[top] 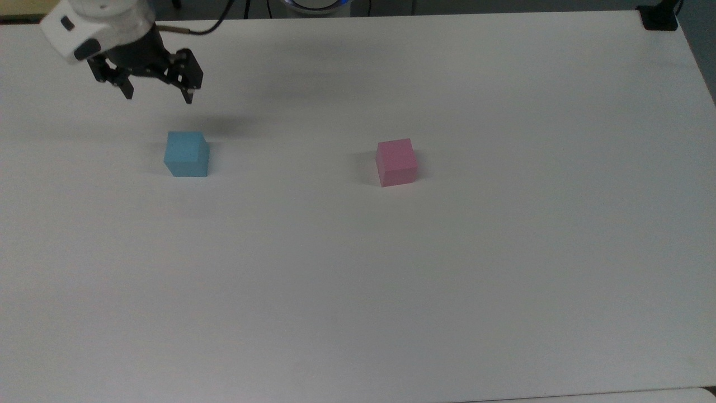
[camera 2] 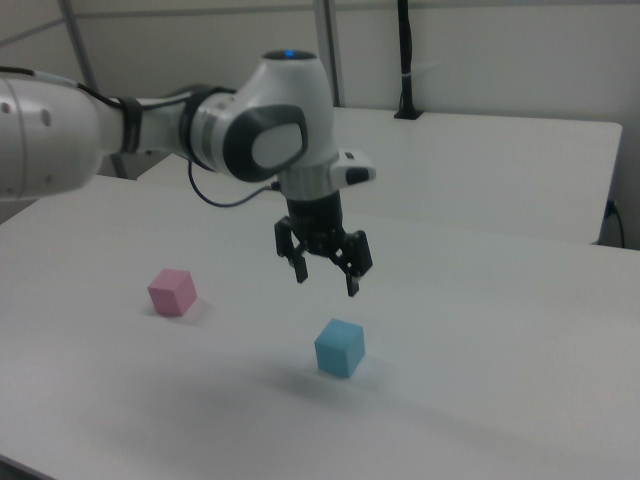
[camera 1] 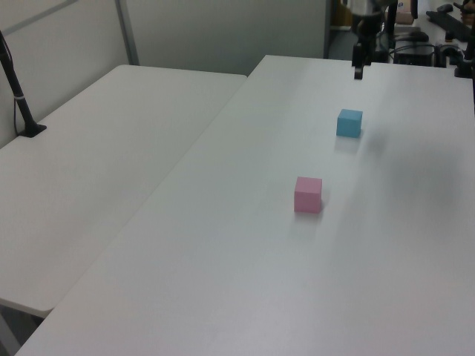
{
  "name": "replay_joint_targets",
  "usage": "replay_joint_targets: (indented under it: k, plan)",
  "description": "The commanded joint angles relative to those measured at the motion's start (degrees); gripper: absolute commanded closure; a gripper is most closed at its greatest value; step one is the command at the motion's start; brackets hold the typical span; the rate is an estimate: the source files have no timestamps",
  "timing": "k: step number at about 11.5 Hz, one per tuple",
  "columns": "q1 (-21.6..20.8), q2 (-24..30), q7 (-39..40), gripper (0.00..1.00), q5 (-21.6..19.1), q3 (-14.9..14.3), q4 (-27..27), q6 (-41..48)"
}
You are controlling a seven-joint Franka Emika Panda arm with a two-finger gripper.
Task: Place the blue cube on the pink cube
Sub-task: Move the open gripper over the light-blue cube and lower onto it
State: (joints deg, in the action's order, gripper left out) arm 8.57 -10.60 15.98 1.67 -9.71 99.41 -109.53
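so, going left to right across the top view and taking the blue cube (top: 187, 154) as the landmark: the gripper (top: 158, 93) hangs above and a little to the top view's left of the blue cube, clear of it and of the table (top: 358, 280), its two dark fingers spread wide and holding nothing. the right view agrees, with the gripper (camera 2: 326, 279) in the air over the blue cube (camera 2: 340, 347) and empty space between the fingertips and the cube's top face. the blue cube itself sits flat on the table, untouched. well to the right of the blue cube in the top view, apart from it with bare table between, stands the pink cube (top: 396, 162), also flat and with nothing on it. the step in hand looks like the approach for the pick; nothing has been grasped or stacked. the next move probably calls for centring the spread fingers over the blue cube, squaring them to two opposite faces, then lowering so they straddle it before closing. the cube being turned slightly to the table edge, a careless descent could land a fingertip on its top or nudge it aside.
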Motion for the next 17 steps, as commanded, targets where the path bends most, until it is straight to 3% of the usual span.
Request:
replay_joint_targets:
  k: [1,11,12,14,15,17]
  plan:
    - [-0.8,-2.7,-1.7,0.00,0.4,-0.3,1.0,-3.0]
    - [-1.1,-11.7,-5.9,0.00,0.8,1.1,2.8,-11.1]
    - [-1.3,-11.6,-5.9,0.08,0.8,1.1,3.0,-11.1]
    - [-1.3,-11.0,-5.3,0.37,0.7,1.5,2.9,-10.4]
    - [-1.3,-9.4,-5.1,0.44,0.7,1.6,3.0,-9.2]
    - [-1.4,-4.1,-5.2,0.44,0.4,3.5,2.5,-0.7]
